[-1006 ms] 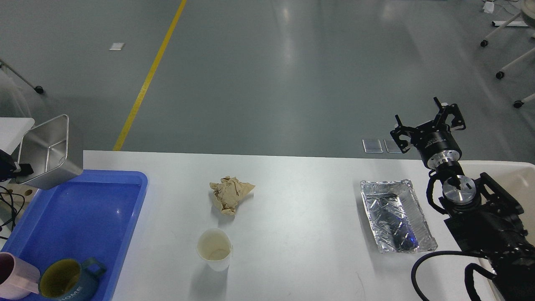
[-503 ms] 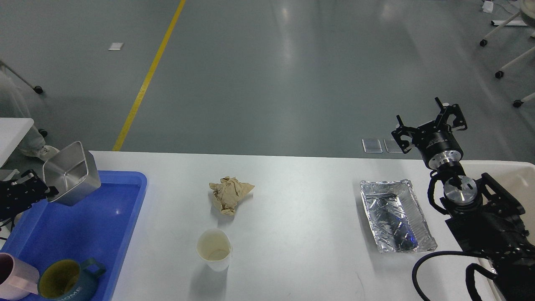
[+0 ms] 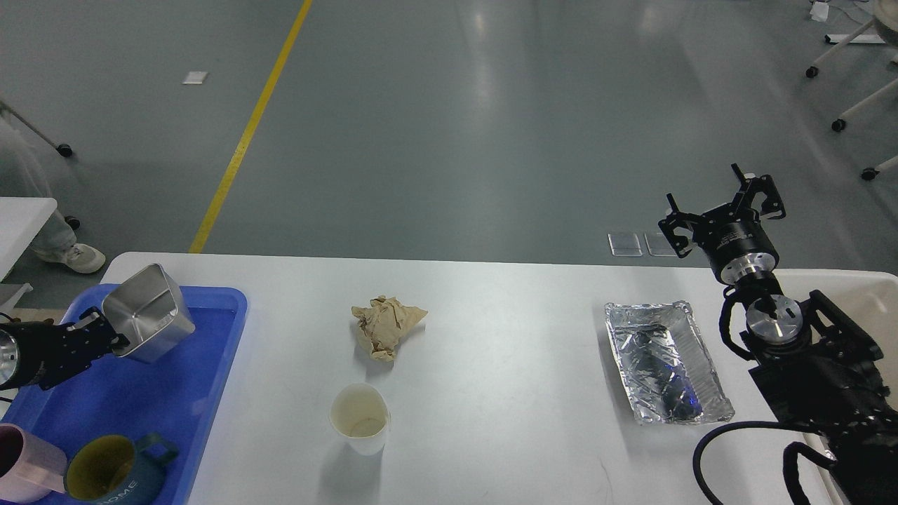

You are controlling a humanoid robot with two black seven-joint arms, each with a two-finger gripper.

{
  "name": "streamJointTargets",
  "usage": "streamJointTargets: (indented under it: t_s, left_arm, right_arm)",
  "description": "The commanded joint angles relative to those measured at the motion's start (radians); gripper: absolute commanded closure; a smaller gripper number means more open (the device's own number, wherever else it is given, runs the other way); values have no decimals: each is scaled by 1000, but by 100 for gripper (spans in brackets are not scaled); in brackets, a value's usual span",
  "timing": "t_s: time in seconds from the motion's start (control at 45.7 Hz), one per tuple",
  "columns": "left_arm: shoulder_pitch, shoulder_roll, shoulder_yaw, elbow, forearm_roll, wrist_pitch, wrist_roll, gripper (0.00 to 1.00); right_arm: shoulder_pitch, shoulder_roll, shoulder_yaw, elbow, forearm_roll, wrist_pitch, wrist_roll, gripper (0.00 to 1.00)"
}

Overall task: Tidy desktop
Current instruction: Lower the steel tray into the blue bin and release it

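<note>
The white table [image 3: 505,393] fills the lower half of the head view, its far edge against the grey floor. Taking the crumpled brown paper [image 3: 387,325] near the table's middle as the landmark: a white paper cup [image 3: 360,418] stands upright just in front of it, apart from it. Well to its right lies an empty foil tray [image 3: 666,361]. Well to its left a blue plastic tray [image 3: 140,400] rests at the table's left end, with a dark green mug [image 3: 112,468] and a pink cup [image 3: 24,466] in its near corner. The left gripper [image 3: 112,338] is clamped on a tilted steel container [image 3: 149,320] above that tray. The right gripper [image 3: 721,210] hangs beyond the foil tray, fingers spread, empty.
</note>
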Motion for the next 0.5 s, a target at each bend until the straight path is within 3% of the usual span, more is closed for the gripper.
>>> streamJointTargets:
  t_s: [0.0, 0.328, 0.481]
  left_arm:
    - [7, -30, 0, 4, 1, 24, 28, 100]
    - [29, -68, 2, 40, 1, 57, 98, 100]
    - [29, -96, 0, 89, 1, 57, 104, 100]
  right_arm:
    - [-7, -1, 0, 1, -2, 0, 0, 0]
    - [-10, -3, 0, 1, 0, 0, 0, 0]
    - [-10, -3, 0, 1, 0, 0, 0, 0]
